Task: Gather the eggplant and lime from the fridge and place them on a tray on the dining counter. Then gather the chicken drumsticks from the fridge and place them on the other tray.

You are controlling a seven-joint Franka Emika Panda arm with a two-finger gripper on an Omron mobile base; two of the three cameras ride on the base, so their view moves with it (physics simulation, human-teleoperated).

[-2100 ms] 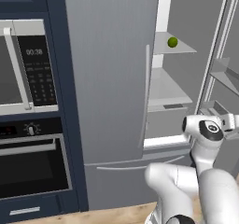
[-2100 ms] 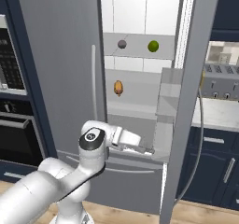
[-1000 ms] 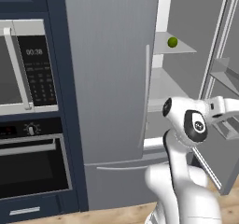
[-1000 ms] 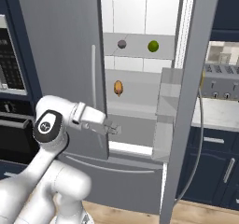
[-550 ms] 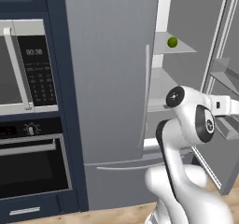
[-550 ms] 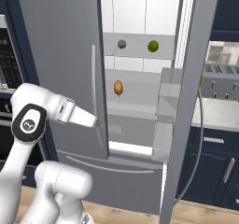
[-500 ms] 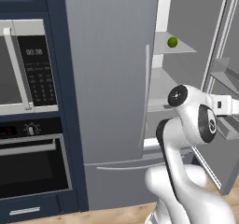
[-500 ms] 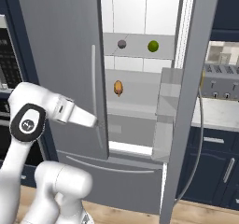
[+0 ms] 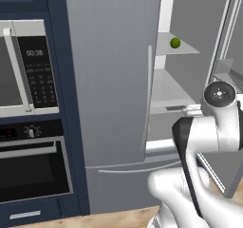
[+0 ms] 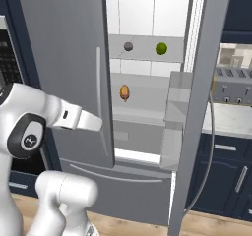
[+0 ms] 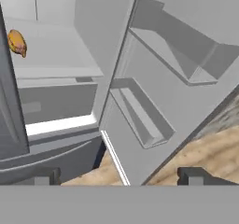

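Observation:
The fridge's right door stands open. On an upper shelf the green lime sits to the right of a small dark purplish eggplant. One shelf down lies a brown chicken drumstick. My gripper is open and holds nothing, its fingertips wide apart. It is low in front of the fridge, facing the open door's inner bins, and is far from the food. The trays and the dining counter are out of view.
The fridge's left door is closed, with a freezer drawer below it. A microwave and an oven are built in at the left. A toaster stands on the counter to the right of the fridge.
My arm has swung away from the fridge opening, with its elbow rising and moving sideways. The gripper stays open, and the food on the shelves has not moved.

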